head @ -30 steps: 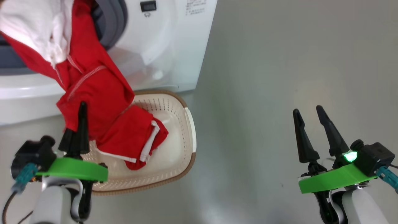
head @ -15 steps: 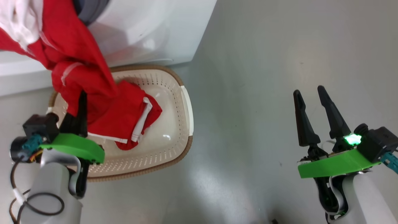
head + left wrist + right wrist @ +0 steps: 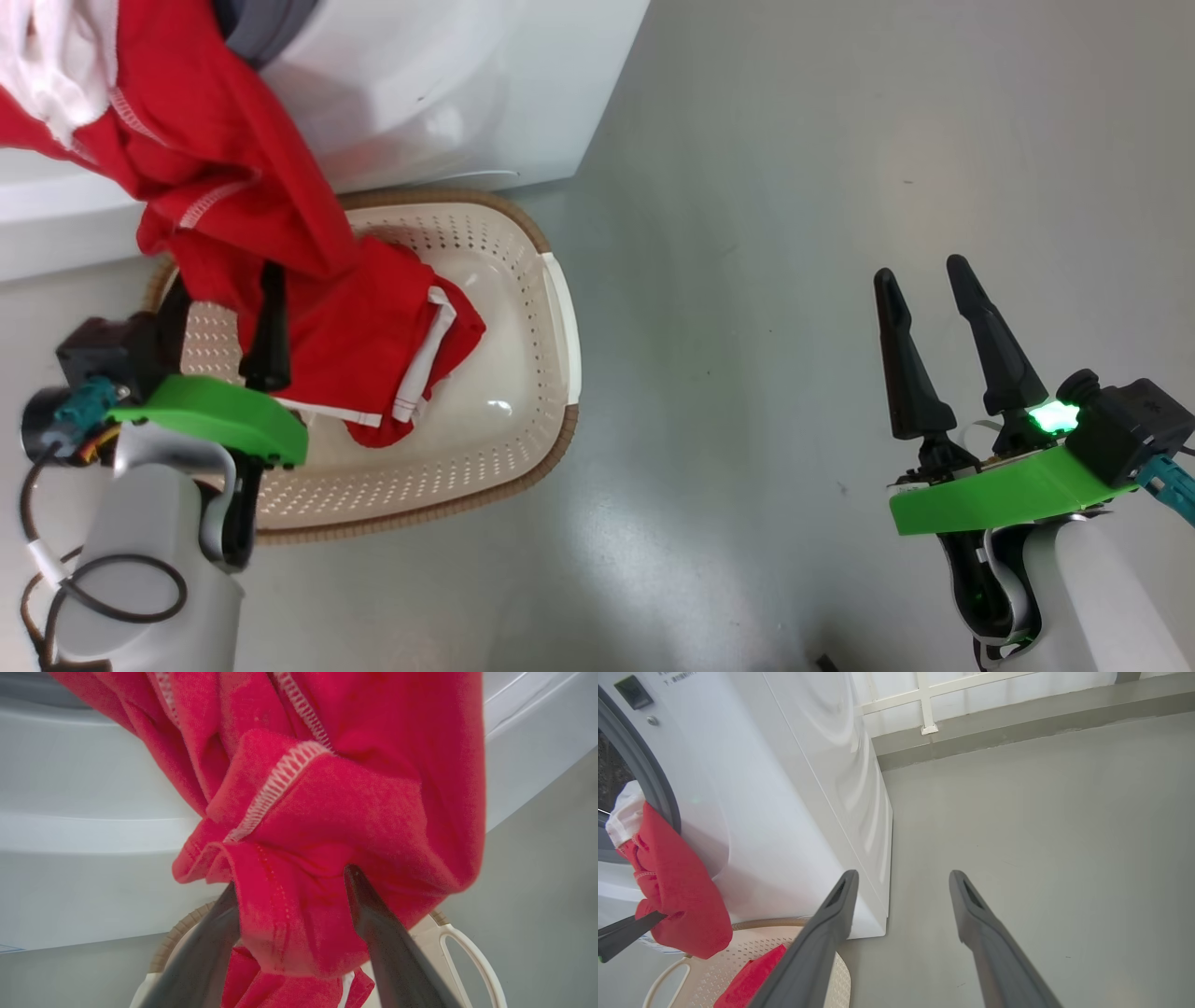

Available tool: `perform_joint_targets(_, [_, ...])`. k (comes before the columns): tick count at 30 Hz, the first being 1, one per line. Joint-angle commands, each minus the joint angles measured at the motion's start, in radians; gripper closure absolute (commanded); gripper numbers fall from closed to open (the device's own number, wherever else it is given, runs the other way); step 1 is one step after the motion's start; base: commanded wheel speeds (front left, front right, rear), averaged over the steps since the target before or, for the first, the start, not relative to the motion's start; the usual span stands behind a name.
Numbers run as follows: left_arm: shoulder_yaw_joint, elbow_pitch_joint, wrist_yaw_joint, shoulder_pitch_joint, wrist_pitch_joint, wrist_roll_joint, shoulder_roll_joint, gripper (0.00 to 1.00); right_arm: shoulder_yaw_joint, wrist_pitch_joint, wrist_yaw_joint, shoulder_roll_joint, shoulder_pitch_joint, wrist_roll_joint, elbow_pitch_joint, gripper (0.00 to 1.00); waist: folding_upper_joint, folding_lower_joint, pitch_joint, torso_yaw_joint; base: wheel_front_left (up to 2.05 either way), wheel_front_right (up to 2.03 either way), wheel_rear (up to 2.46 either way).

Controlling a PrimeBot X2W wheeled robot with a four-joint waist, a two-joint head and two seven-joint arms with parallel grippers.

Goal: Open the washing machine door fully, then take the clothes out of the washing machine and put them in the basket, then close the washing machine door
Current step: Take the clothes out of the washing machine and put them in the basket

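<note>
Step in hand, by the look of it: dropping the clothes (image 3: 233, 187) into the basket (image 3: 558, 457)

Left claw (image 3: 289, 882): spread wide, gripping nothing; red fold slack between the fingers (image 3: 387, 942), draped, not pinched

Right claw (image 3: 920, 271): spread wide too, empty, at 4 o'clock in head view, well apart from basket

Clothes: red bundle with white cloth (image 3: 51, 65) at 11 o'clock, hanging out of the washer (image 3: 448, 93) mouth and running down toward 8 o'clock; lower end hanging above basket, upper part caught on the washer lip; separate red piece with white trim lying inside basket

Basket: at 8 o'clock, just beside washer front

Doing it well, as a judgement:
- back left claw straight out along its own fingers, slowly, so no seam snags
- letting go here probably not enough, most of the bundle being hung from the mouth
- regrip higher, toward 11 o'clock, pull clear of the lip, lower over basket middle
- keep cloth off the floor at the 7 o'clock rim
- leave right claw parked

Writing: small dark print (image 3: 675, 674) and a little dark window (image 3: 633, 690) on washer front, at 11 o'clock in right wrist view; too small to read; no brand legible
</note>
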Motion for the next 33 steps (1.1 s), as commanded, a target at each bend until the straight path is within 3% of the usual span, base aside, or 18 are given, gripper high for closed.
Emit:
perform_joint_targets(1, [0.034,-0.037,-0.006,0.017,-0.005,0.009,0.024,0.0,0.023,-0.006,0.007,-0.008,0.002,0.0,-0.019,0.0,0.0,0.0,-0.005,0.005,0.0,0.0,0.0])
perform_joint_targets(24, [0.107,-0.399,-0.006,0.281,-0.005,0.023,-0.042,0.0,0.01,-0.006,0.007,-0.008,0.031,-0.042,-0.011,0.0,0.0,0.0,-0.066,0.062,0.0,0.0,0.0])
perform_joint_targets(33, [0.093,-0.534,-0.006,0.397,-0.005,0.031,-0.071,0.0,0.001,-0.006,0.007,-0.008,0.043,-0.056,-0.006,0.0,0.0,0.0,-0.083,0.072,0.0,0.0,0.0])
